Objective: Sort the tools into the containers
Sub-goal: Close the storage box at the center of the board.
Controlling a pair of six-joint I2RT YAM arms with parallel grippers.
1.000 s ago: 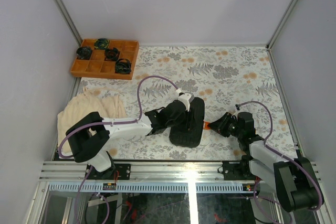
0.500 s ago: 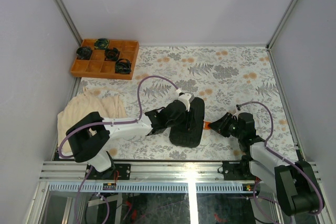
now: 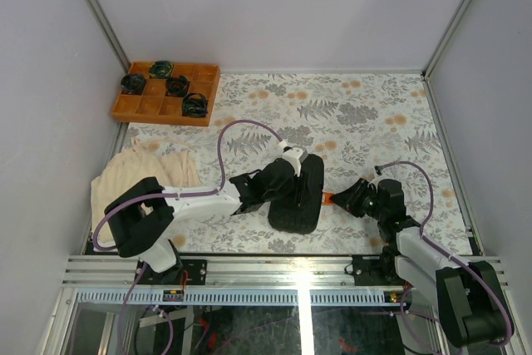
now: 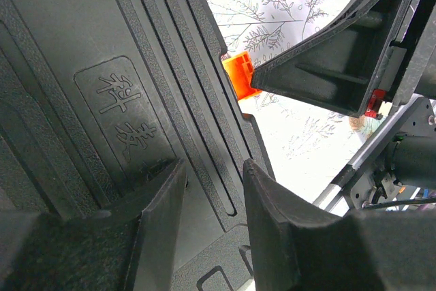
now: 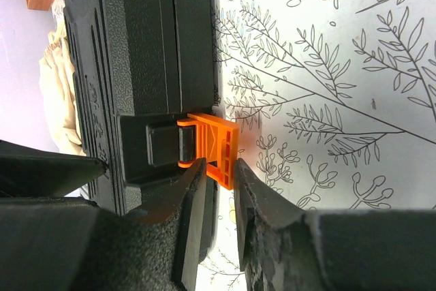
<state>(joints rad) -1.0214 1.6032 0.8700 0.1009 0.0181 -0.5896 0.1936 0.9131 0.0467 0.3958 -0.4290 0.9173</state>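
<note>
The black plastic hinged tool case (image 3: 304, 205) lies closed on the floral tabletop (image 3: 374, 114), near the front edge between my two arms. My right gripper (image 5: 219, 172) has its jaws pinching the lower corner of the case's small orange latch (image 5: 216, 141). My left gripper (image 4: 214, 176) sits over the ribbed lid, jaws slightly spread.

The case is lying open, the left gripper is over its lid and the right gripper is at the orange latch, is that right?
Not quite: the case is shut, not open; the right wrist view shows its two halves together. The rest holds: the left gripper is over its lid and the right gripper is at the orange latch.
</note>
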